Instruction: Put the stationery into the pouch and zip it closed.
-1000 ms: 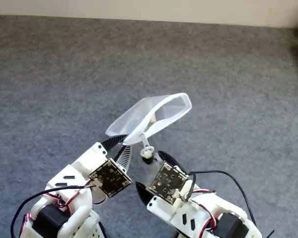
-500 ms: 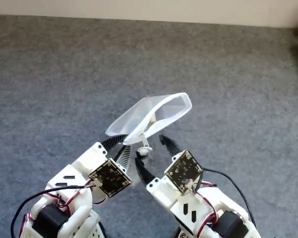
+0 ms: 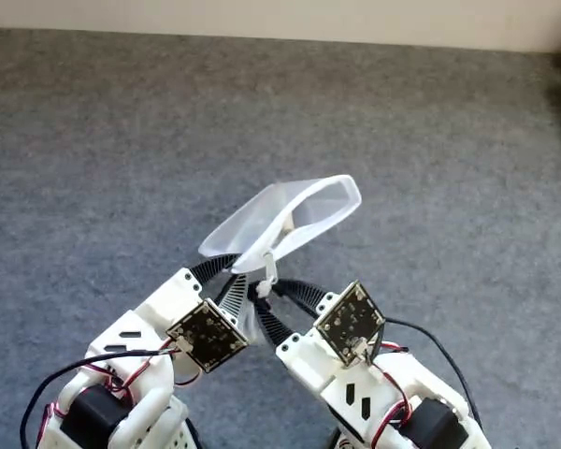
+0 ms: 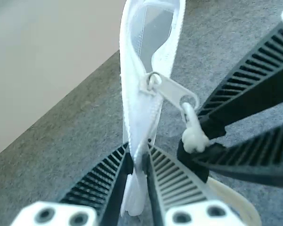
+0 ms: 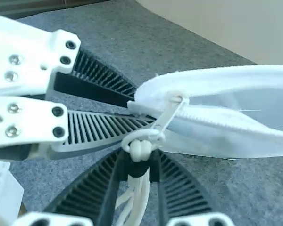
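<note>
Two arms stand side by side at the near edge of the grey carpeted table. Between them the translucent white pouch is held off the surface, its mouth gaping toward the far right. The left gripper is clamped on the pouch's near end, pinching the zipped stretch of fabric between its ribbed fingers. The right gripper is closed on the cord knotted to the zipper pull. The slider sits close to the left gripper's hold, so most of the zip looks open. Whether the stationery is inside cannot be told through the cloudy wall. The step in hand appears to be the zipping. To do it well, the left arm should act as a firm anchor while the right draws the cord straight along the line of teeth, toward the far right. The pull should be slow and steady so the soft pouch stays taut rather than buckling. A sideways tug would likely jam the slider, and the thin cord could slip through the fingers.
</note>
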{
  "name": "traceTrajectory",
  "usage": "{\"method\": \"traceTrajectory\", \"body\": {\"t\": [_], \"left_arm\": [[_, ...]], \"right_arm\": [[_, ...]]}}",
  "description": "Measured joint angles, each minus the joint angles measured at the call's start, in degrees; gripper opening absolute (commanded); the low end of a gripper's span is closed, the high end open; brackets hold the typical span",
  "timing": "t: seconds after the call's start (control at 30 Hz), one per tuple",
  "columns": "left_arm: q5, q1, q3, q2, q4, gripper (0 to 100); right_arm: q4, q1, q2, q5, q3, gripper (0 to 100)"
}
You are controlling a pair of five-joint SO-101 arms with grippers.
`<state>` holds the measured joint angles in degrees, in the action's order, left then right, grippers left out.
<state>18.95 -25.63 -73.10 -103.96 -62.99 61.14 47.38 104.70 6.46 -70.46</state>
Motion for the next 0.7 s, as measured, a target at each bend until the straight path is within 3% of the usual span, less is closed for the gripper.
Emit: {"method": "traceTrajectory", "body": {"t": [0.3,0.47,0.7], "left_arm": [[0.0,0.0,0.0,0.0,0.0,0],[0.0,0.0,-0.2,-0.1,0.0,0],[0.0,0.0,-0.2,-0.1,0.0,0]], "right_arm": [[-2.9,-8.4,0.0,1.0,0.0,3.9],[-2.7,-8.8,0.0,0.1,0.0,17.0],[-2.7,-8.8,0.0,-3.5,0.0,16.6]]}}
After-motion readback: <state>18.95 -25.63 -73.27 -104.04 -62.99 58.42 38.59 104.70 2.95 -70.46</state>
